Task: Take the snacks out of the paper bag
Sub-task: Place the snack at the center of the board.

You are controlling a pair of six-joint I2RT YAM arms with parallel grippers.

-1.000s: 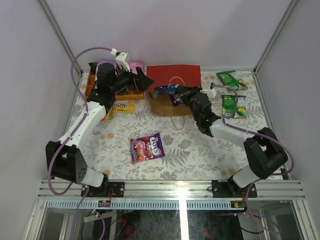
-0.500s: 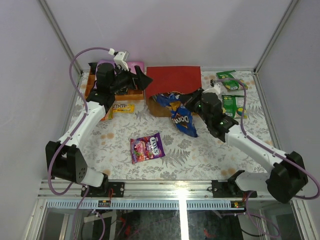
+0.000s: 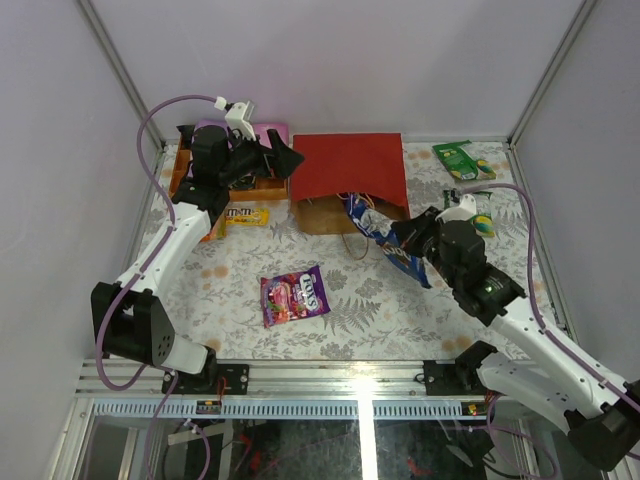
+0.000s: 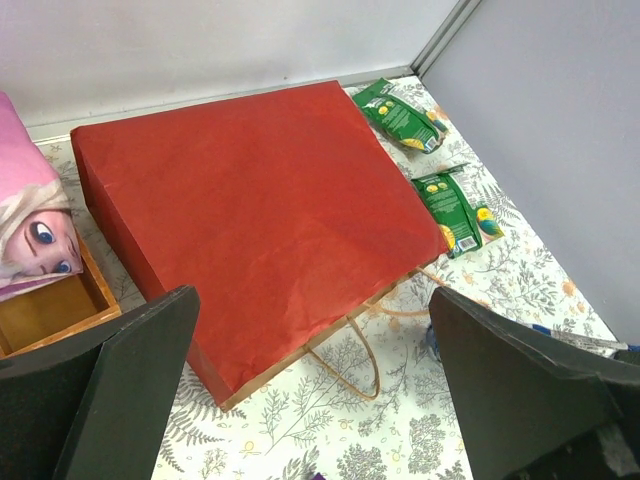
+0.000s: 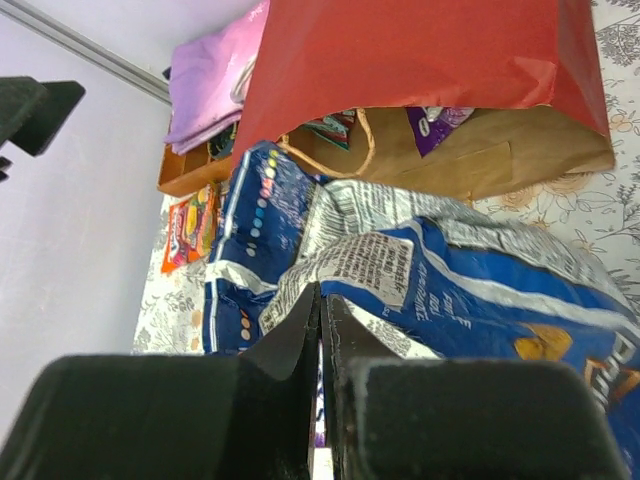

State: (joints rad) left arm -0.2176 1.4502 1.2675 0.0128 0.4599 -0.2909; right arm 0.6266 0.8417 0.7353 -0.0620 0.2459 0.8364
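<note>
The red paper bag (image 3: 350,165) (image 4: 260,200) (image 5: 430,50) lies flat on its side, brown mouth facing the arms. My right gripper (image 3: 402,243) (image 5: 320,295) is shut on a long blue chip bag (image 3: 380,235) (image 5: 470,270), held just outside the bag's mouth and above the table. A purple packet (image 5: 440,115) still shows inside the mouth. My left gripper (image 3: 285,160) (image 4: 312,300) hovers wide open over the bag's left end, holding nothing. On the table lie a purple candy bag (image 3: 295,296), two green packets (image 3: 463,160) (image 4: 400,115) (image 4: 455,210) and a yellow pack (image 3: 245,215).
A wooden box (image 3: 180,170) (image 4: 40,310) with a pink cloth (image 4: 25,210) stands left of the bag, under my left arm. The bag's loop handles (image 4: 365,350) trail on the patterned tabletop. Grey walls close in at the back and both sides.
My right arm has drawn back toward the near right, pulling the blue chip bag out of the paper bag's mouth. The bag's red top still stands raised. The left arm has stayed still.
</note>
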